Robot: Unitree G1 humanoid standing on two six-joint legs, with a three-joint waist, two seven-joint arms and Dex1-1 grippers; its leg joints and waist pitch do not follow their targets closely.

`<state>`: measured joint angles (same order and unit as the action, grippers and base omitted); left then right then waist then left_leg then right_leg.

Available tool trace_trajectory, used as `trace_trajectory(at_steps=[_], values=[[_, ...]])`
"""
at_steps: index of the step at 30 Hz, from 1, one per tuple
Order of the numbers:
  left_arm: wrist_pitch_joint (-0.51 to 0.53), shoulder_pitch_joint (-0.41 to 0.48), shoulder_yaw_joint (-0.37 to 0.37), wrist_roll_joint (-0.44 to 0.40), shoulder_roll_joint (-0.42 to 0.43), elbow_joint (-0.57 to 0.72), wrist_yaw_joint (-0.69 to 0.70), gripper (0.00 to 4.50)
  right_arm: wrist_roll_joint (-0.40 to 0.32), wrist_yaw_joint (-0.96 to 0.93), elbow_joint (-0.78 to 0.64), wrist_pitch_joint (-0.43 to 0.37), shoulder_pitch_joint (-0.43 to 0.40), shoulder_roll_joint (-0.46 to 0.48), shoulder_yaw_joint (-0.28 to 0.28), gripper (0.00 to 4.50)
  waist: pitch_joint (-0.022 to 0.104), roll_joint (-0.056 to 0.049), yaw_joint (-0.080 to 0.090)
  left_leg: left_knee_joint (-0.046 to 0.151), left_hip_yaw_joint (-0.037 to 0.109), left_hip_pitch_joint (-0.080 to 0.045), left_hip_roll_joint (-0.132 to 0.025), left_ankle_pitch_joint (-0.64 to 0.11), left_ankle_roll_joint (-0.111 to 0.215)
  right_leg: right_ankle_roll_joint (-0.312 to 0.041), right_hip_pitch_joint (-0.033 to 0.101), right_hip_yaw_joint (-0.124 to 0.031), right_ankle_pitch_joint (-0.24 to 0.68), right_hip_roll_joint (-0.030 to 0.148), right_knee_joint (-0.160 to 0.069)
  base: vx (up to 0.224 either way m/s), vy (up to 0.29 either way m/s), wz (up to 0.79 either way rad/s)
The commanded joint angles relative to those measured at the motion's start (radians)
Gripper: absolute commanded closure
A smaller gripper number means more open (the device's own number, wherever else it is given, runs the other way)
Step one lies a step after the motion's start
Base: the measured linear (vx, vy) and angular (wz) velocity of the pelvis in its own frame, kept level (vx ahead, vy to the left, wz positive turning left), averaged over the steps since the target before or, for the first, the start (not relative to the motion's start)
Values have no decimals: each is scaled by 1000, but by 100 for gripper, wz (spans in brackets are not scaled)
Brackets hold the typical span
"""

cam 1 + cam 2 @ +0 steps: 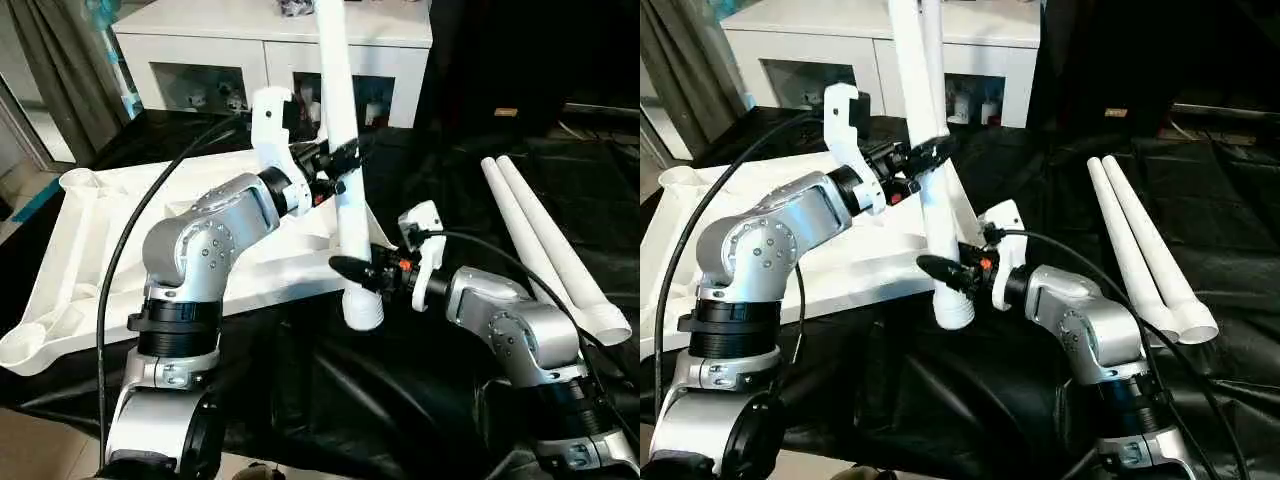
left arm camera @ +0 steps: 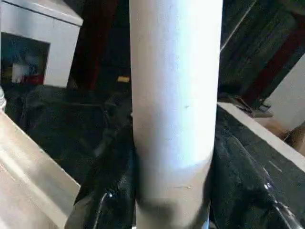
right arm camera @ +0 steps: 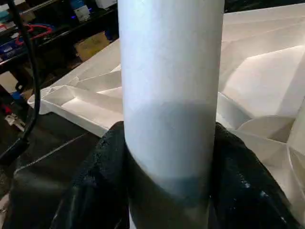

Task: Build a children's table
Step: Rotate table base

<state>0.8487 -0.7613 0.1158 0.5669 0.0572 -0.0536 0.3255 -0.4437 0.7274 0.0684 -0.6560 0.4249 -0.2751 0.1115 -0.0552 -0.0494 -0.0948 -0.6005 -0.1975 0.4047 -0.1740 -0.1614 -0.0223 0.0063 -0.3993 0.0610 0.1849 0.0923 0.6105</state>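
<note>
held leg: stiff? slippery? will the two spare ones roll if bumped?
The held leg looks stiff: straight, near upright, left gripper clamped high and right gripper low. Its smooth white plastic may slip in the fingers. The spare legs are round tubes lying on black sheeting, so they probably roll, curving toward their narrow ends.

White cabinet (image 1: pixel 270 40) with glass-fronted shelves at the back, black sheet (image 1: pixel 420 400) covering the work surface, grey curtain (image 1: pixel 50 60) beside the cabinet

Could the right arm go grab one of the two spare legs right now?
Probably not: the right gripper and left gripper both clamp the upright leg. The spare legs lie unobstructed nearby.
</note>
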Motion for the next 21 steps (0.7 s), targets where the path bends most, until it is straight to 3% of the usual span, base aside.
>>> trace_trajectory(at_steps=[1, 3, 6, 10, 13, 17, 21], values=[[-8, -12, -3, -9, 30, 17, 23, 277, -51, 70, -48, -2, -15, -30, -20, 262, 74, 4, -4, 69, 31, -28, -46, -214, -1, -186, 45, -35, 184, 51, -75, 0, 0, 0], [-14, -13, -9, -6, 42, 11, 45, 277, -78, 112, -71, -8, -23, -45, -23, 262, 75, 6, -6, 69, 31, -27, -47, -210, 6, -188, 46, -36, 172, 51, -73, 0, 0, 0], [-5, -12, 6, 47, 57, -16, 130, 204, -149, 214, -117, -28, -38, -80, -42, 264, 74, 7, -10, 67, 29, -27, -44, -214, 17, -195, 48, -35, 175, 52, -76, 0, 0, 0], [12, 15, 10, 153, 85, -28, 339, 196, -209, 317, -146, -49, -47, -127, -61, 264, 73, 5, -14, 67, 29, -29, -47, -211, 23, -206, 45, -35, 193, 53, -75, 0, 0, 0], [33, 31, -2, 198, 106, -26, 439, 165, -228, 349, -151, -56, -47, -148, -64, 264, 73, 3, -12, 68, 29, -31, -48, -230, 18, -216, 43, -35, 207, 53, -74, 0, 0, 0], [74, 52, -44, 247, 141, -27, 582, 165, -260, 395, -171, -76, -48, -182, -66, 264, 72, 1, -14, 70, 28, -33, -49, -228, 13, -213, 43, -37, 220, 52, -74, 0, 0, 0], [48, 51, -74, 244, 142, -54, 641, 204, -274, 415, -174, -86, -50, -195, -71, 264, 73, -1, -18, 70, 28, -35, -50, -242, 3, -215, 41, -37, 229, 55, -76, 0, 0, 0]])
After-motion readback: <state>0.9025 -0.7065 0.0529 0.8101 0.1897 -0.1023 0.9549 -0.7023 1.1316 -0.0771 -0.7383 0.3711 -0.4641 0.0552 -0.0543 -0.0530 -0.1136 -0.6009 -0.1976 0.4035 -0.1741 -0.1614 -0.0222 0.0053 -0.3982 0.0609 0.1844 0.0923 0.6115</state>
